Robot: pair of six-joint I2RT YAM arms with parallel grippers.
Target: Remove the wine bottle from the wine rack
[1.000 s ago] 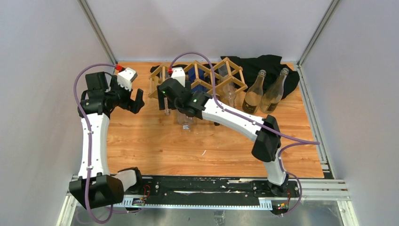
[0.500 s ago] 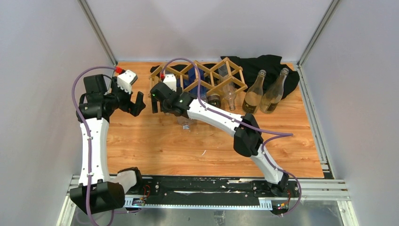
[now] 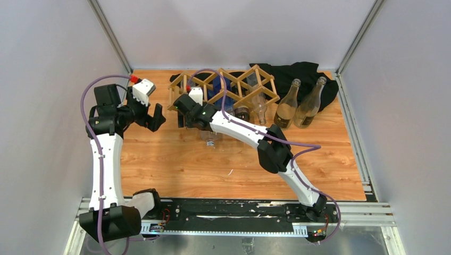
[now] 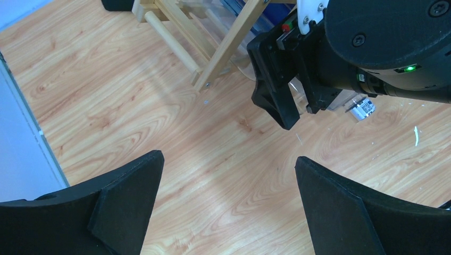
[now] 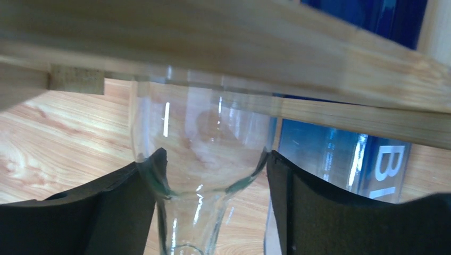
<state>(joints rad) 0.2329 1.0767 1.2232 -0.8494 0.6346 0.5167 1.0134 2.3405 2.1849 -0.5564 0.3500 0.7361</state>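
The wine rack (image 3: 261, 81), a tan lattice of sticks, stands at the back of the table. One of its sticks (image 5: 266, 48) crosses the top of the right wrist view, and its left end (image 4: 178, 29) shows in the left wrist view. A clear glass wine bottle (image 5: 202, 133) lies under that stick, neck towards the camera. My right gripper (image 5: 213, 156) is open and straddles its neck, fingertips at the shoulder. In the top view my right gripper (image 3: 181, 117) is at the rack's lower left and hides this bottle. My left gripper (image 3: 154, 114) is open and empty, left of the rack, over bare wood (image 4: 228, 159).
A blue bottle (image 5: 340, 154) lies in the rack right of the clear one. Two amber bottles (image 3: 287, 106) (image 3: 308, 109) stand right of the rack, before a black cloth (image 3: 303, 73). More bottle ends (image 3: 250, 109) stick out of the rack. A clear labelled piece (image 3: 210, 140) lies in front.
My right gripper has come down at the rack's left end. My left gripper has barely moved.
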